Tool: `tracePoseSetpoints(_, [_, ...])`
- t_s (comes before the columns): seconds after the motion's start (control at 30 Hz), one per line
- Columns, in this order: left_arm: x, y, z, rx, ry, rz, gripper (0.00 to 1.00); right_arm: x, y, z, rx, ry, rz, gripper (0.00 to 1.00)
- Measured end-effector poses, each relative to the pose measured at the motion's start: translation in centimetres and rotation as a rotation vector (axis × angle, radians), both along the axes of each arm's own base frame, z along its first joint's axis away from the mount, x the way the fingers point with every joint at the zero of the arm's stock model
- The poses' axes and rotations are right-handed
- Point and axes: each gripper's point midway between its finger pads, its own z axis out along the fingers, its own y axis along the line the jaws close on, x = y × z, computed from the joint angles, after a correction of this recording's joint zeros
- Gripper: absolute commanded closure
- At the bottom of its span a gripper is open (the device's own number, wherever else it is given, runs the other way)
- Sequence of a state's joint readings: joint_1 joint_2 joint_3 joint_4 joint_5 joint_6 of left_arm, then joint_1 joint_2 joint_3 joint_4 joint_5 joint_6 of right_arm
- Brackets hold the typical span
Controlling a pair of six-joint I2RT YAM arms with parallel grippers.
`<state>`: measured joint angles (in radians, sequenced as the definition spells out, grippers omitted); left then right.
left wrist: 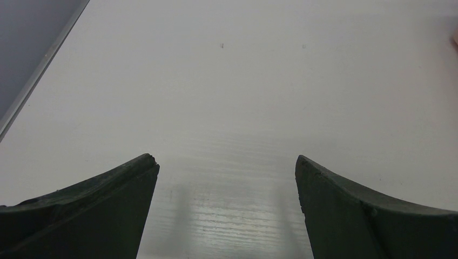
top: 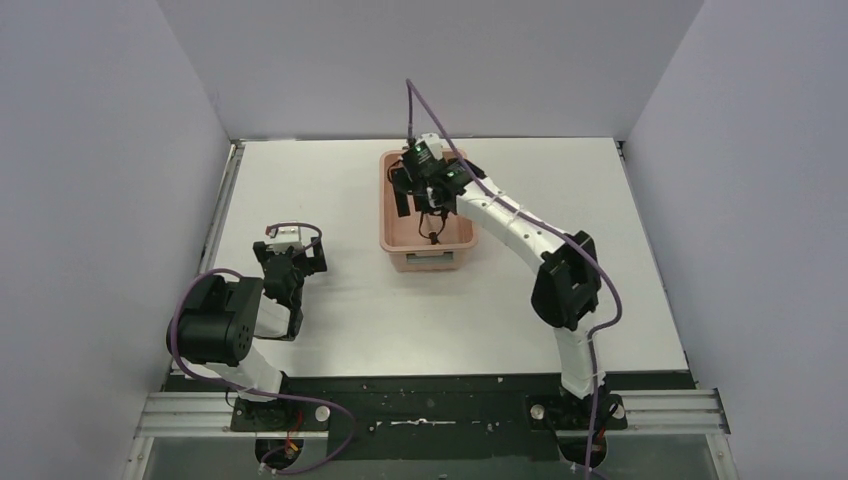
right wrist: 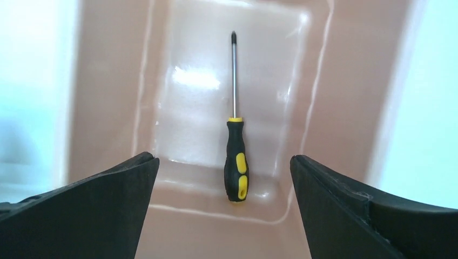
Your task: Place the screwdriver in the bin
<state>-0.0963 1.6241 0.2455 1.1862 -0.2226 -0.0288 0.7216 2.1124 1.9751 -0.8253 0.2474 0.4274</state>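
The screwdriver (right wrist: 236, 156), black and yellow handle with a slim metal shaft, lies flat on the floor of the salmon-pink bin (right wrist: 108, 108), handle end against the near wall. In the top view the bin (top: 400, 255) stands at the table's middle back, and the screwdriver (top: 433, 235) shows as a dark speck inside it. My right gripper (right wrist: 224, 162) is open and empty above the bin; in the top view it (top: 432, 195) hangs over the bin's inside. My left gripper (left wrist: 227, 162) is open and empty over bare white table, at the left in the top view (top: 288, 262).
White table with grey walls on three sides. A metal rail (top: 222, 210) runs along the left table edge, also seen in the left wrist view (left wrist: 32, 75). Purple cables (top: 425, 110) loop over both arms.
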Motion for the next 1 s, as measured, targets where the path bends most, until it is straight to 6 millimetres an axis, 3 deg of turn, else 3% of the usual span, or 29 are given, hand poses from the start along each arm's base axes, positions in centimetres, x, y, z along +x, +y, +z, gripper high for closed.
tracePoseSetpoints(0.13, [0.0, 0.0, 0.0, 0.000, 0.000, 0.000, 0.03, -0.4, -0.9, 7.7, 0.083, -0.144, 0.006, 0.00])
tracePoseSetpoints(0.2, [0.0, 0.0, 0.0, 0.000, 0.000, 0.000, 0.03, -0.9, -2.4, 11.6, 0.129, -0.228, -0.007, 0.00])
tracePoseSetpoints(0.3, [0.0, 0.0, 0.0, 0.000, 0.000, 0.000, 0.03, -1.4, -6.3, 15.3, 0.178, -0.329, -0.060, 0.00])
tracePoseSetpoints(0.4, [0.0, 0.0, 0.0, 0.000, 0.000, 0.000, 0.03, -1.1, -13.2, 15.8, 0.179, -0.390, -0.189, 0.00])
tracePoseSetpoints(0.47, [0.0, 0.0, 0.0, 0.000, 0.000, 0.000, 0.03, -0.9, -18.2, 13.8, 0.147, -0.390, -0.294, 0.00])
tracePoseSetpoints(0.53, [0.0, 0.0, 0.0, 0.000, 0.000, 0.000, 0.03, -1.1, -22.7, 10.6, 0.099, -0.356, -0.390, 0.00])
tracePoseSetpoints(0.63, [0.0, 0.0, 0.0, 0.000, 0.000, 0.000, 0.03, -3.0, -28.0, 4.0, 0.022, -0.251, -0.496, 0.00])
tracePoseSetpoints(0.73, [0.0, 0.0, 0.0, 0.000, 0.000, 0.000, 0.03, -5.9, -30.7, -1.7, -0.037, -0.146, -0.545, 0.00])
tracePoseSetpoints(0.83, [0.0, 0.0, 0.0, 0.000, 0.000, 0.000, 0.03, -8.8, -31.8, -5.7, -0.072, -0.077, -0.559, 0.00])
tracePoseSetpoints(1.0, [0.0, 0.0, 0.0, 0.000, 0.000, 0.000, 0.03, -10.6, -32.1, -8.0, -0.075, -0.068, -0.561, 0.00])
